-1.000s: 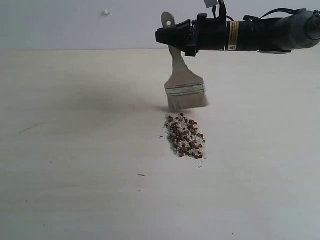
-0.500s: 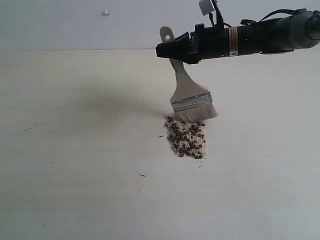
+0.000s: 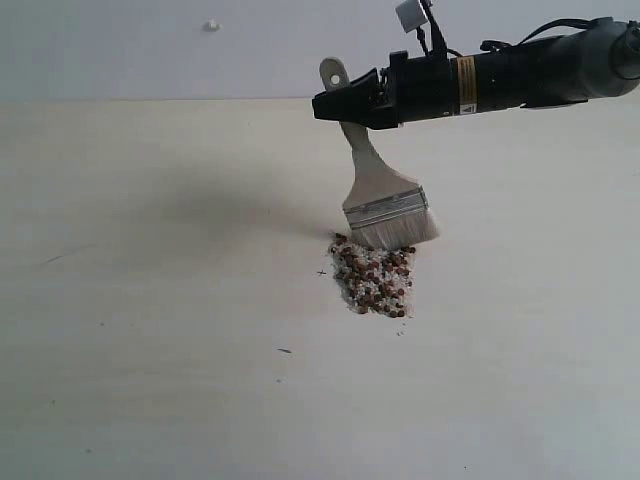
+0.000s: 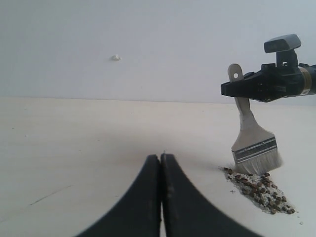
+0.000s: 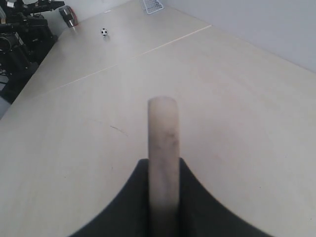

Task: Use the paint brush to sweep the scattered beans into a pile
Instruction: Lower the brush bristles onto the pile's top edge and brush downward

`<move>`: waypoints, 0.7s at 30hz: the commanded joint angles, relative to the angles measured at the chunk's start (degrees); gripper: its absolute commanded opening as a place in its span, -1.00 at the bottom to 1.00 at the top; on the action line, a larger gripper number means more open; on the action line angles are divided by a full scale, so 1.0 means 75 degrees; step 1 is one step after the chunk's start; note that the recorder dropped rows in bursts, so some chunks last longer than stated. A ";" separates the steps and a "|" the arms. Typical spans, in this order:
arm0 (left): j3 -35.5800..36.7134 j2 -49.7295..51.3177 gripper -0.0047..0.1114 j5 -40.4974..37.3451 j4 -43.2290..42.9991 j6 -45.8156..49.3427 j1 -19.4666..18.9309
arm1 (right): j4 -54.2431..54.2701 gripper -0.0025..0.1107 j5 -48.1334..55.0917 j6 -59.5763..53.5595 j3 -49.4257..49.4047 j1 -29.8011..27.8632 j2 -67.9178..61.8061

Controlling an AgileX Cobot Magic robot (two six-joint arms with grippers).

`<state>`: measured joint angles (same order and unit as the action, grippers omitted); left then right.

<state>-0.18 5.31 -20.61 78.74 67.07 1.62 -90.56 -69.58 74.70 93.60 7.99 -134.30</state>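
Observation:
The paint brush (image 3: pixel 385 200) hangs handle-up over the pale table, its whitish bristles touching the far end of the pile (image 3: pixel 373 277). The beans (image 4: pixel 259 188) are reddish-brown and mixed with whitish grains in one narrow heap. My right gripper (image 3: pixel 345 100) is shut on the brush's cream handle (image 5: pixel 163 143), near the holed end. The brush (image 4: pixel 253 147) and the right arm also show in the left wrist view. My left gripper (image 4: pixel 161 158) is shut on nothing, high over the table to the left of the pile.
A small black cross mark (image 3: pixel 322 272) lies beside the pile, and a dark speck (image 3: pixel 284 350) sits nearer the front. In the right wrist view a small black-and-white ball (image 5: pixel 103 32), a white wire goal (image 5: pixel 153 6) and dark equipment (image 5: pixel 22 34) stand at the table's far edge.
The brush has come down and forward with the right gripper, tilting so that its bristles moved from behind the pile onto the pile's far end. The left gripper has not moved.

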 commanded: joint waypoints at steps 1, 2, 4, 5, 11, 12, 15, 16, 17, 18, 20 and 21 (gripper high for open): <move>0.0024 0.0009 -0.92 -0.0008 -0.0001 0.0034 0.0045 | 0.0045 -0.96 -0.0051 0.0058 0.0048 0.0001 0.0052; 0.0024 0.0009 -0.92 -0.0008 -0.0001 0.0034 0.0045 | 0.0045 -0.96 -0.0051 0.0058 0.0048 0.0001 0.0052; 0.0024 0.0009 -0.92 -0.0008 -0.0001 0.0034 0.0045 | 0.0045 -0.96 -0.0051 0.0058 0.0048 0.0001 0.0052; 0.0024 0.0009 -0.92 -0.0008 -0.0001 0.0034 0.0045 | 0.0092 -0.96 -0.0051 0.0025 0.0048 0.0001 0.0052; 0.0024 0.0009 -0.92 -0.0008 -0.0001 0.0034 0.0045 | 0.0093 -0.96 -0.0051 0.0028 0.0232 -0.0047 0.0142; 0.0024 0.0009 -0.92 -0.0008 -0.0001 0.0034 0.0045 | 0.0093 -0.96 -0.0051 0.0028 0.0265 -0.0047 0.0182; 0.0024 0.0009 -0.92 -0.0008 -0.0001 0.0034 0.0045 | 0.0093 -0.96 -0.0051 -0.0029 0.0305 -0.0047 0.0348; 0.0024 0.0009 -0.92 -0.0008 -0.0001 0.0034 0.0045 | 0.0093 -0.96 -0.0051 -0.0114 0.0305 -0.0057 0.0421; 0.0024 0.0009 -0.92 -0.0008 -0.0001 0.0034 0.0045 | 0.0093 -0.96 -0.0051 -0.0149 0.0305 -0.0057 0.0463; 0.0024 0.0009 -0.92 -0.0008 -0.0001 0.0034 0.0045 | 0.0093 -0.96 -0.0051 -0.0148 0.0305 -0.0057 0.0510; 0.0024 0.0009 -0.92 -0.0008 -0.0001 0.0034 0.0045 | 0.0093 -0.96 -0.0051 -0.0148 0.0305 -0.0087 0.0590; 0.0024 0.0009 -0.92 -0.0008 -0.0001 0.0034 0.0045 | 0.0137 -0.96 -0.0051 -0.0148 0.0305 -0.0087 0.0605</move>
<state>-0.18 5.31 -20.61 78.74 67.07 1.62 -90.64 -69.58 74.13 95.34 7.67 -131.09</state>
